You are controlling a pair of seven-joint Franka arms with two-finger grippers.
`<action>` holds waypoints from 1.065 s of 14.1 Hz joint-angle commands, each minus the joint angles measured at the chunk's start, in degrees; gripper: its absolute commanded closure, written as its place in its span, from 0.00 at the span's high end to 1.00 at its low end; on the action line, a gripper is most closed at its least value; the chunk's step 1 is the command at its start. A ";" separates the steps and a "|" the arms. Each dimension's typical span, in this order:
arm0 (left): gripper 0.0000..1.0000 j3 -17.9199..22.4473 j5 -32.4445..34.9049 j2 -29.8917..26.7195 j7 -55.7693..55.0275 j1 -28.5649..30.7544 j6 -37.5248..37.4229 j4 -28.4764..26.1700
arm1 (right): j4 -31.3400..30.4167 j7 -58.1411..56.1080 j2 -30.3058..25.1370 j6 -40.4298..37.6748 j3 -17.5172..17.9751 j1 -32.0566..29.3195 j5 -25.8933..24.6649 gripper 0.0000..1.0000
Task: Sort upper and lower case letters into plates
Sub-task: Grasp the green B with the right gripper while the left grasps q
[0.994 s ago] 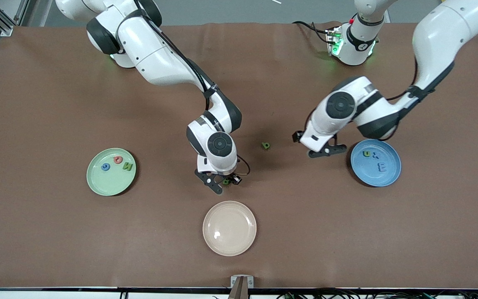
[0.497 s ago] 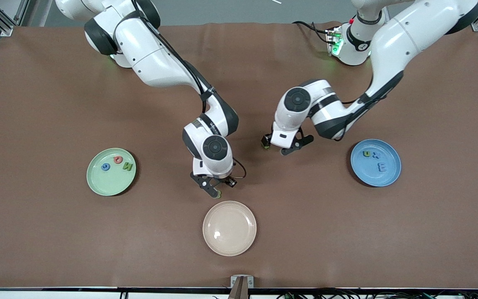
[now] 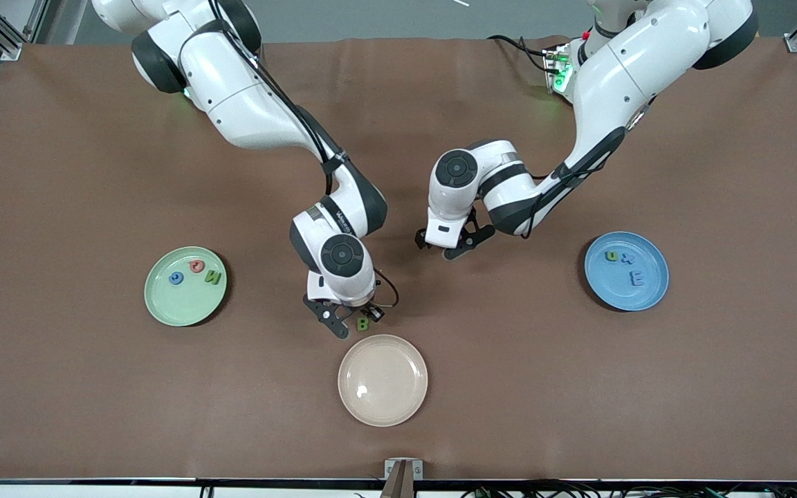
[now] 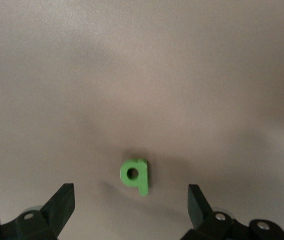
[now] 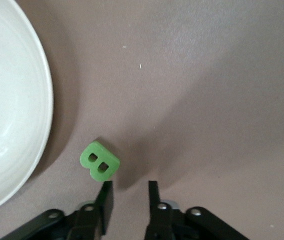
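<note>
A green capital B [image 3: 363, 323] lies on the table by the cream plate's rim. My right gripper [image 3: 347, 319] hovers low beside it. In the right wrist view the B [image 5: 99, 162] lies just off one fingertip [image 5: 104, 197], and the right gripper [image 5: 128, 199] is slightly open and empty. My left gripper [image 4: 130, 204] is wide open over a small green lower-case letter [image 4: 135, 175] on the bare table. In the front view the left gripper [image 3: 438, 247] hides that letter. The pale green plate [image 3: 163, 304] and the blue plate [image 3: 647, 297] each hold three letters.
The cream-white plate [image 3: 382, 380] is empty and sits nearest the front camera; its rim shows in the right wrist view [image 5: 41, 100]. The green plate is toward the right arm's end of the table and the blue plate toward the left arm's end.
My left arm swung from beside the blue plate to over the small green letter. My right gripper carried the green B toward the cream plate, and the B now lies free on the table.
</note>
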 commanded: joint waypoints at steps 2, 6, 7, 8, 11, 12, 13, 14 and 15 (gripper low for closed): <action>0.83 1.76 -0.97 1.11 0.01 -1.80 1.00 1.36 | -0.44 -2.09 0.03 0.61 0.63 0.08 -0.35 0.82; 0.62 1.76 -0.97 1.38 0.09 -1.89 1.00 1.27 | -0.62 -8.56 0.03 0.69 0.63 0.17 -0.36 0.91; 0.60 1.76 -0.97 1.38 0.10 -1.98 1.00 1.27 | -0.62 -12.95 0.03 0.69 0.63 0.17 -0.44 0.91; 0.56 1.76 -0.97 1.38 0.10 -2.07 1.00 1.27 | -0.71 -18.30 0.03 0.69 0.63 0.17 -0.44 0.91; 0.48 1.85 -0.97 1.46 0.09 -2.07 1.08 1.19 | -0.71 -30.53 -0.06 0.87 0.72 -0.27 -0.18 0.91; 0.45 1.93 -0.97 1.47 0.01 -2.07 1.09 1.27 | -0.71 -34.40 0.03 1.91 0.72 -0.18 -0.18 0.90; 0.43 2.11 -0.97 1.47 0.01 -2.07 1.00 1.27 | -1.23 -37.31 0.03 3.84 0.63 0.08 -0.44 0.90; 0.40 2.11 -0.97 1.47 0.01 -2.07 1.00 1.27 | -1.93 -39.86 -0.06 5.08 0.63 0.26 -0.62 0.89; 0.37 2.11 -0.97 1.47 0.01 -2.07 1.00 1.27 | -2.29 -42.06 0.03 5.70 0.63 0.26 -1.05 0.88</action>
